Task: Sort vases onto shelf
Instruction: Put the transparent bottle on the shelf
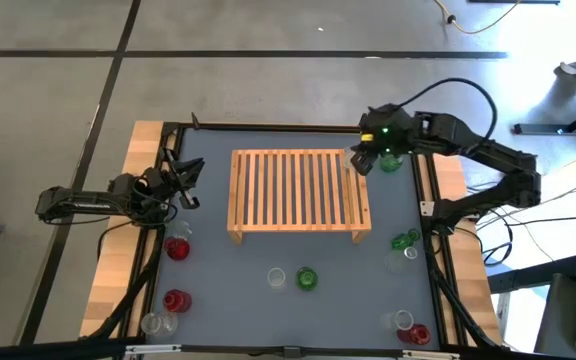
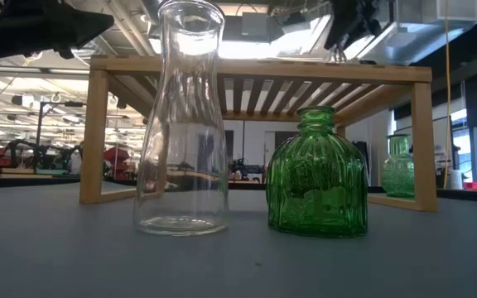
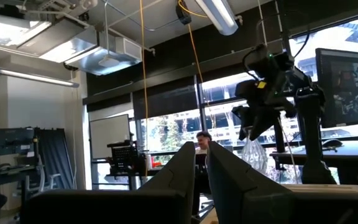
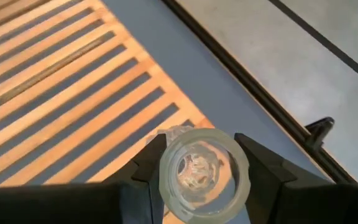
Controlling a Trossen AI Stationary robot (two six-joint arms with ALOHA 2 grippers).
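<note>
The shelf (image 1: 298, 193), a low slatted rack of light wood, stands mid-table. My right gripper (image 1: 361, 160) hangs over its far right corner, shut on a clear vase (image 4: 197, 177). In the left wrist view this vase (image 3: 253, 155) hangs under that gripper. My left gripper (image 1: 183, 180) is shut and holds nothing, up over the table's left edge. A clear vase (image 2: 180, 116) and a green vase (image 2: 317, 174) stand on their bases in front of the shelf. Another green vase (image 1: 390, 161) stands off the shelf's far right corner. My right gripper pinches the clear vase's neck just under the rim (image 4: 166, 167), with one finger (image 4: 148, 163) on each side. The fingers slant down onto it from above. The vase hangs mouth up below them, clear of the shelf's slats.
Two red vases (image 1: 176, 248) (image 1: 175, 299) and two clear ones (image 1: 153, 323) stand near the left edge. A green (image 1: 403, 240) and a clear vase (image 1: 409, 256) stand right of the shelf. A clear (image 1: 401, 320) and a red one (image 1: 418, 335) stand at the near right corner.
</note>
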